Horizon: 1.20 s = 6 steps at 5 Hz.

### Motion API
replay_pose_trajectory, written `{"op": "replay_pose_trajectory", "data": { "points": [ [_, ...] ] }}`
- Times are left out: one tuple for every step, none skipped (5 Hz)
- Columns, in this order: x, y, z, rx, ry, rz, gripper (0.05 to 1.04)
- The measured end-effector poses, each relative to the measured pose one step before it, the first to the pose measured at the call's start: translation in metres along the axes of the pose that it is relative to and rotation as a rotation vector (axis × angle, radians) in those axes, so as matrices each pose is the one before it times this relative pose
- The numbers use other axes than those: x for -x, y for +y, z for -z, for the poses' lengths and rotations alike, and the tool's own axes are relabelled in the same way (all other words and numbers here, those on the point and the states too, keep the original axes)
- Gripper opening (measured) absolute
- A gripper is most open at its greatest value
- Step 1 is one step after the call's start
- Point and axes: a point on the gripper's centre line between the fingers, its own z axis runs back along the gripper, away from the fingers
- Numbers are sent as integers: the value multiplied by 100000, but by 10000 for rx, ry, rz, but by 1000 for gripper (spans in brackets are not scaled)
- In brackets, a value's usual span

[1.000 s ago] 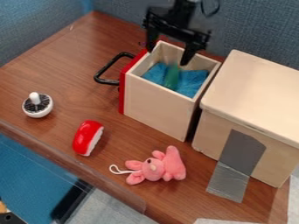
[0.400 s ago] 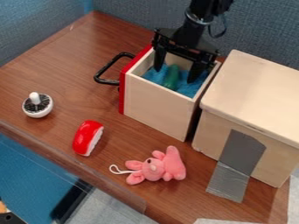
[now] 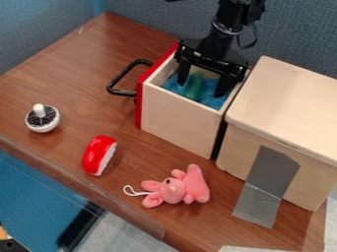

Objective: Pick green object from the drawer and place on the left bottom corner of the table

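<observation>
Pale wooden walls edge the red-fronted drawer (image 3: 178,118); inside, the black tool (image 3: 201,90) stands wide, some room between its fingers and the rounded, elongated green object (image 3: 194,87), which lies on blue lining (image 3: 211,101), long axis pointing toward the near wall

We distinguish a black robot arm (image 3: 231,11) with a rounded wrist section encircled by a narrow grey band (image 3: 225,28), beside which a thin dark cable (image 3: 254,39) bows outward. We identify the gripper (image 3: 201,88) by its broad black crossbar (image 3: 212,61) and two elongated black fingers (image 3: 227,83).
</observation>
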Motion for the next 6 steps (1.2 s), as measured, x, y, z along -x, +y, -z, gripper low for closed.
{"op": "replay_pose_trajectory", "data": {
  "points": [
    [1, 281, 209, 11, -30, -47, 686],
    [-78, 103, -32, 9, -22, 74, 376],
    [-149, 533, -134, 93, -6, 4, 191],
    [-177, 1612, -1575, 370, -155, -144, 67],
    [-576, 1524, -3204, 720, -593, -156, 61],
    [76, -12, -356, 418, -48, 65, 195]
  ]
}}
